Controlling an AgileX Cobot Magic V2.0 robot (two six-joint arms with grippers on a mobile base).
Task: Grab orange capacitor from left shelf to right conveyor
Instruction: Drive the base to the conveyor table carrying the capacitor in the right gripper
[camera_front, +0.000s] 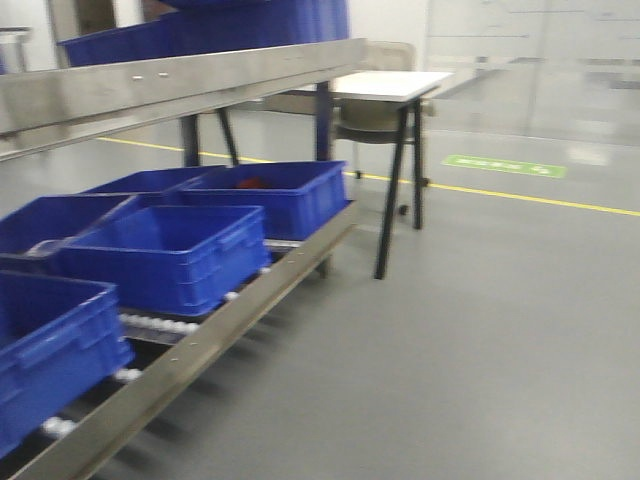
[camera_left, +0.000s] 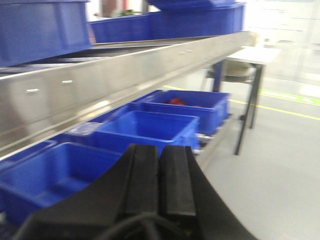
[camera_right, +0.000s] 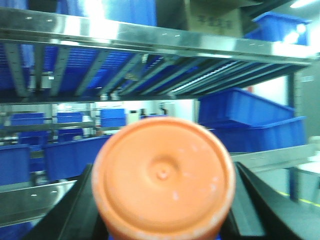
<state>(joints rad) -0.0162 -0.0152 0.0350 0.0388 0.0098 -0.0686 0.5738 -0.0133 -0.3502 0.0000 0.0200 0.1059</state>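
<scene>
Left tool (camera_left: 159, 182) pressed together, two black rubber pads (camera_left: 142, 175) flat against each other with nothing between, probably idle because the carrying falls to the other arm. Beyond it, the left shelf (camera_left: 125, 82): a long stainless-steel lip, shiny and smeared with reflections, slanting away to the right. Under that lip, open blue bins (camera_front: 170, 250) in a row on a track of small white rollers, each rectangular, thick-rimmed and matte plastic. Something red in the far bin, too blurred to name. Further right, a white-topped table (camera_front: 385, 85) on dark splayed legs, just past the shelf end, standing on smooth grey floor (camera_front: 480, 330) crossed by a yellow line. Right tool (camera_right: 164, 210) pinching the orange capacitor (camera_right: 164, 172), with black fingers (camera_right: 75, 215) on either side of its body. Flat round end turned to the wrist camera, filling the lower middle of that view: smooth, faintly speckled, with a small dimple at centre. No printing visible from this end. Held clear of the steel shelving behind, so apparently already off the shelf and in carry. Right conveyor not visible in any view, so delivery judged not yet made.
</scene>
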